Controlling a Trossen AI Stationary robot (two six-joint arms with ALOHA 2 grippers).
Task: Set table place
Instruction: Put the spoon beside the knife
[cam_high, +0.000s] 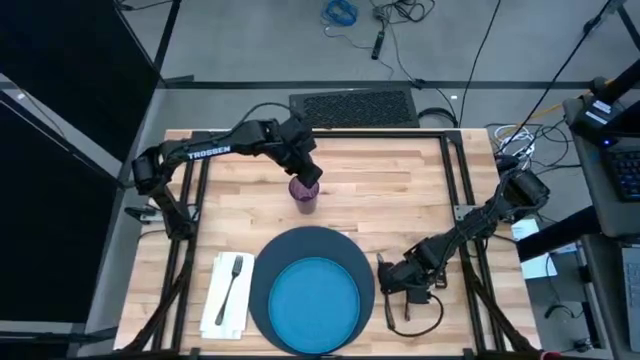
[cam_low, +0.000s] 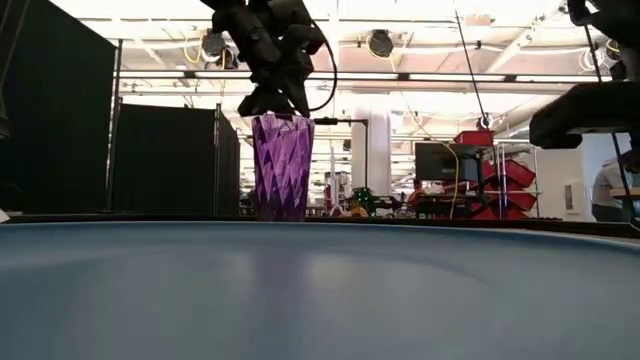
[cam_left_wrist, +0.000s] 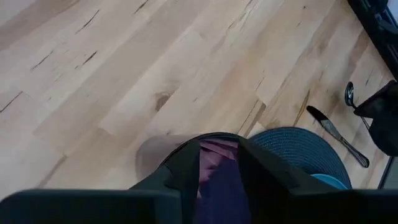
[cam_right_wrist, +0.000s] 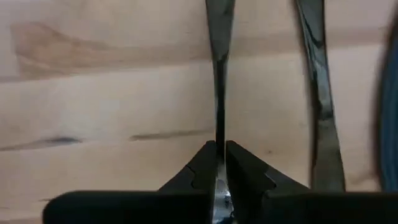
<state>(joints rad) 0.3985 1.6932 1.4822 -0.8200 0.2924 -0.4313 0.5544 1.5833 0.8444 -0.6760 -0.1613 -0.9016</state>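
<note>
Left gripper (cam_high: 304, 180) has its fingers apart at the top of the small purple faceted plastic cup (cam_high: 304, 195) from above, beyond the large dark navy round mat (cam_high: 268, 262). From overhead I count one cup, one bright blue plate (cam_high: 315, 298) on the mat, one metal fork (cam_high: 232, 282) on one white napkin (cam_high: 216, 300). The right gripper (cam_high: 393, 283) sits just right of the mat.

At table height, the cup (cam_low: 282, 165) stands upright on the table; light and probably thin-walled, it wants a gentle rim grip.

Past the left wrist, one knife (cam_left_wrist: 337, 135) lies beside the mat (cam_left_wrist: 298, 149), a spoon bowl (cam_left_wrist: 350, 94) beyond it.

Past the right wrist, fingers (cam_right_wrist: 202, 168) are pressed onto a thin metal handle (cam_right_wrist: 219, 93), likely the spoon's: stiff, slippery, best taken mid-handle. The knife (cam_right_wrist: 317, 87) lies alongside on the pale wooden table (cam_right_wrist: 93, 106).
</note>
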